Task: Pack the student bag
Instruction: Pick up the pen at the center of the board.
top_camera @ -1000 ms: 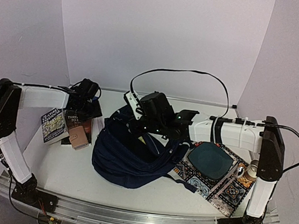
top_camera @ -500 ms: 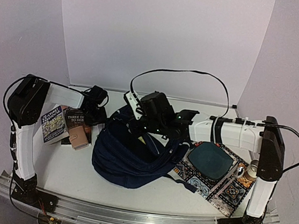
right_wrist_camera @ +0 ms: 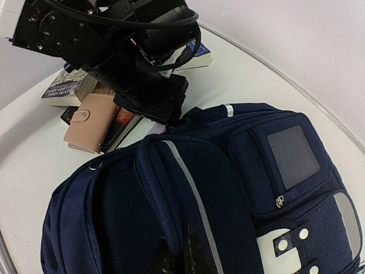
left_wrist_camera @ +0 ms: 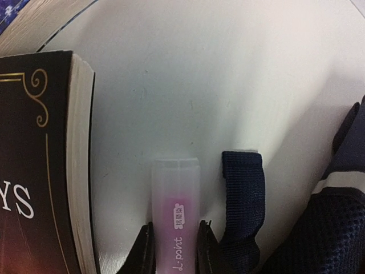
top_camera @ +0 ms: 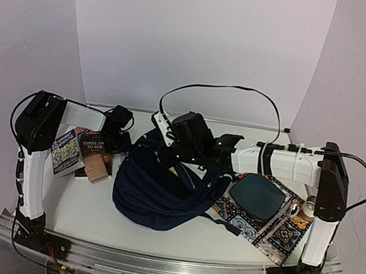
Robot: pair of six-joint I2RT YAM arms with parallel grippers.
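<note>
The student bag (top_camera: 163,194) is a dark navy backpack lying mid-table; it fills the right wrist view (right_wrist_camera: 239,194) with its white stripe and grey-blue panel. My right gripper (right_wrist_camera: 179,254) is shut on the bag's raised flap edge (right_wrist_camera: 162,205), near the bag's top (top_camera: 184,152). My left gripper (left_wrist_camera: 174,251) is shut on a pink translucent L-point highlighter (left_wrist_camera: 175,214) that lies on the table between a dark book (left_wrist_camera: 40,165) and a navy bag strap (left_wrist_camera: 243,200). From above, the left gripper (top_camera: 117,144) sits low at the bag's left side.
Three books (top_camera: 79,150) and a tan wallet (top_camera: 100,169) lie left of the bag. A patterned mat (top_camera: 259,218) with a dark teal plate (top_camera: 261,195) and a small cup (top_camera: 308,207) lies at the right. A black cable arcs over the back.
My left arm has swung in and lowered toward the bag's left side. The right arm and the bag have stayed where they were.
</note>
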